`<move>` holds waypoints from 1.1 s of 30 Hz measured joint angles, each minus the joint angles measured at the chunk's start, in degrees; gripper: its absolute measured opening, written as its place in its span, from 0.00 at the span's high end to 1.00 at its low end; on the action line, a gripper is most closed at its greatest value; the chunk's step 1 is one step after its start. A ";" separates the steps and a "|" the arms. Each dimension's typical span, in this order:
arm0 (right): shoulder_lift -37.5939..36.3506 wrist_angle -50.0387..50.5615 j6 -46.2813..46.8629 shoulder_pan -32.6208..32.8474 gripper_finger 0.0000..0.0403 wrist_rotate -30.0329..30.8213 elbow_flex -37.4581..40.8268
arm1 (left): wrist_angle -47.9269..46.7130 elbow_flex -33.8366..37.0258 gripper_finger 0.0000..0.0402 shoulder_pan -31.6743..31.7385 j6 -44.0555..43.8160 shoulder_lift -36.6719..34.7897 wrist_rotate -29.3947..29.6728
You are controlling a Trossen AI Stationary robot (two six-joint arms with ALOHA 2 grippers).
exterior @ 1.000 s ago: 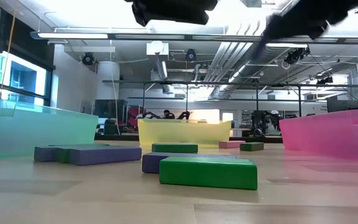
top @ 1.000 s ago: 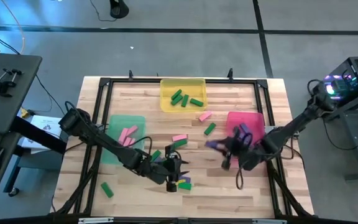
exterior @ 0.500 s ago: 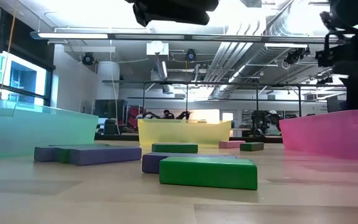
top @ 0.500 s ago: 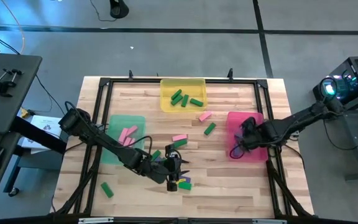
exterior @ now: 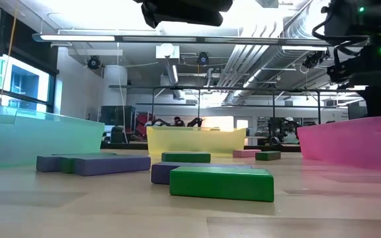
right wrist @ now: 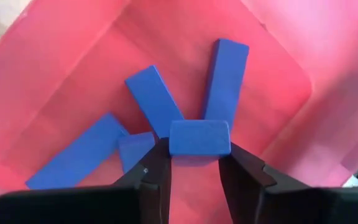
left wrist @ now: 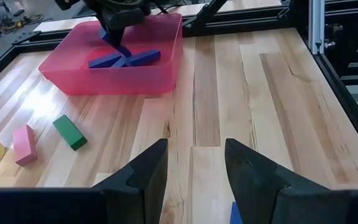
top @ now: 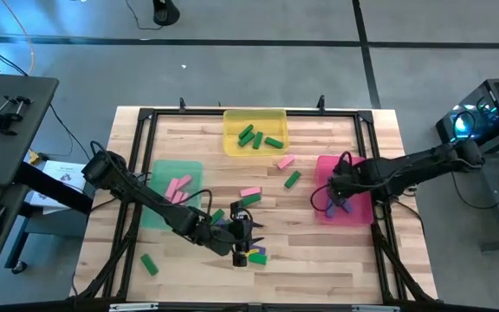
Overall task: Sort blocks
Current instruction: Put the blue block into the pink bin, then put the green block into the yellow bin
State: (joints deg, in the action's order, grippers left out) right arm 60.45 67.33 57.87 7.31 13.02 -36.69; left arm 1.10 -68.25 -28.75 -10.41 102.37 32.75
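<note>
Five smooth rectangular blue blocks [right wrist: 146,99] (one gripped) fill glossy pink tray [right wrist: 278,81].

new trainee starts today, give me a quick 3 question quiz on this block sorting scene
1. True or false: the right gripper is over the red tray.
2. What colour are the blocks lying in the yellow tray? A pink, B green, C blue
3. Fill in: the left gripper is ____, with nothing between its fingers.

Key:
1. True. It hangs over the tray with a blue block between its fingers, above other blue blocks.
2. B. Green blocks lie in it.
3. Open. It hangs well above the table.
</note>
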 joint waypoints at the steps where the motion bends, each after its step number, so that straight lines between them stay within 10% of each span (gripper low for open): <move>1: 0.00 -0.32 -1.23 -0.35 0.76 -0.02 0.00 | 0.00 0.00 0.63 0.00 0.00 0.00 0.00; 23: 0.04 -6.30 -11.00 -3.99 0.65 9.94 0.02 | 0.00 0.00 0.63 0.00 -0.04 0.00 0.00; 33: -3.31 -14.01 -8.88 6.91 0.65 17.87 0.04 | -0.03 -0.01 0.63 0.00 -1.17 0.00 -0.01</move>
State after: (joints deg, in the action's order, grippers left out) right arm 57.13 53.32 48.99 14.23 30.89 -36.64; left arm 1.07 -68.26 -28.75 -11.59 102.37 32.74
